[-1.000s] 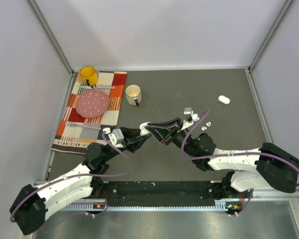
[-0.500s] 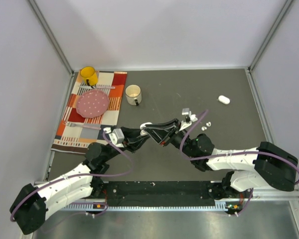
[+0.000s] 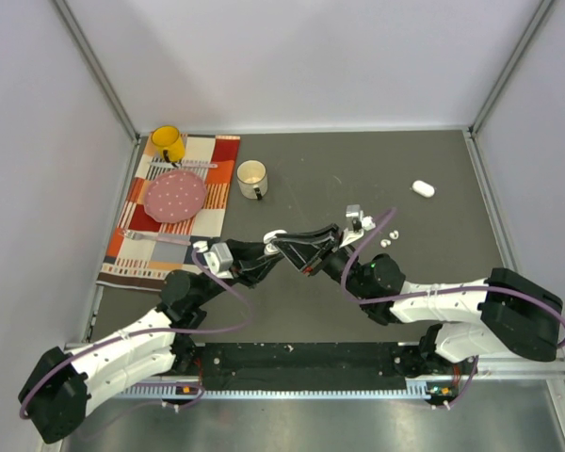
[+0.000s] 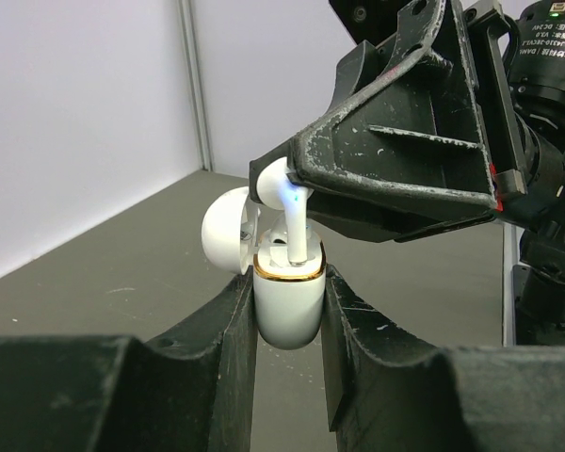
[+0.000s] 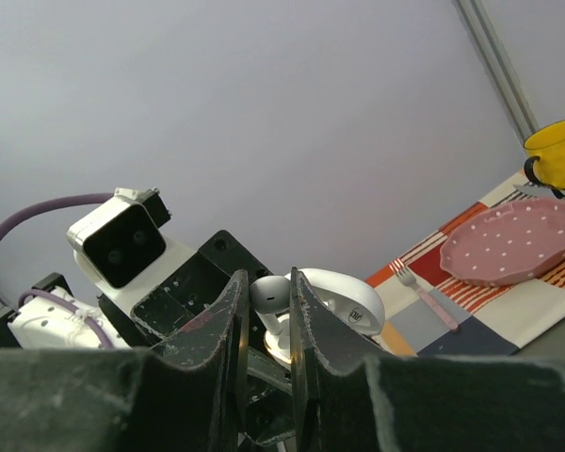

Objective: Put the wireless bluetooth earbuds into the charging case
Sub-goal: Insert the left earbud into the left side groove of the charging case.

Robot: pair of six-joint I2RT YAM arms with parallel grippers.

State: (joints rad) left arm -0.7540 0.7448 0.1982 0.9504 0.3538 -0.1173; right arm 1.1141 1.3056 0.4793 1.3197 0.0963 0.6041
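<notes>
Right pincer [image 5: 266, 311] has nudged in a touch over the last second. It's clamped on one earbud [image 4: 295, 226], stem already dipping into the open charging case [image 4: 287, 315] squeezed in the left pincer [image 4: 287, 281]. I'd say it's only at the case's mouth, still needs pushing down.

Earbud [image 4: 295, 221] stem btm hidden in case [image 4: 287, 306]; top view: both too small.

2 arms angled inward, left pincer [image 4: 288, 282] and right pincer [image 5: 266, 285] clamped tip-to-tip
</notes>
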